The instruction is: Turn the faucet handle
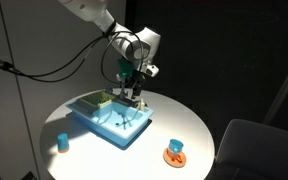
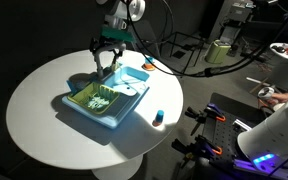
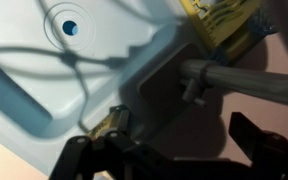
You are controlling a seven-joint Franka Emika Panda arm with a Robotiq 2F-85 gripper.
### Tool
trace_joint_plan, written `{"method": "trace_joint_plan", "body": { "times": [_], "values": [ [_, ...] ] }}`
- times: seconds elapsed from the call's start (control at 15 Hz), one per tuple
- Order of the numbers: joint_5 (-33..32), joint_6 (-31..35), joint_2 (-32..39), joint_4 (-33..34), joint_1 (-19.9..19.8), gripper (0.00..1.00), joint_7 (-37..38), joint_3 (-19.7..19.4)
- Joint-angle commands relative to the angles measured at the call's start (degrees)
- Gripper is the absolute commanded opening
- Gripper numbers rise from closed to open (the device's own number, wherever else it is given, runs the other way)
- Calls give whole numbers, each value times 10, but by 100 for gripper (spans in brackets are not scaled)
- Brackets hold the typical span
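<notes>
You're on approach: gripper [image 3: 174, 150] spread open w/ nothing betw. its fingers, hovering at the back rim of the basin [image 1: 112, 128] near the faucet handle [image 3: 192, 90]; next, straddle it, close, rotate.

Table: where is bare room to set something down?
Bare: the wide stretch of table between basin and rim; also the strip between blue cup and orange piece. Crowded: the basin edge under the gripper.

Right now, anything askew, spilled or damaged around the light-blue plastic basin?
Nothing stands out: the light-blue plastic basin lies flat on the round white table, no spill is visible, and the gripper hangs open over one end of it.
</notes>
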Motion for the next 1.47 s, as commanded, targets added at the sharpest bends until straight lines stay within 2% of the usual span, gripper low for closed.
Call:
{"method": "trace_joint_plan", "body": {
  "times": [0.0,1.4],
  "values": [
    [11,-24,12,28,-3,100,15,8],
    [20,-37,11,24,-9,100,38,3]
  ]
}}
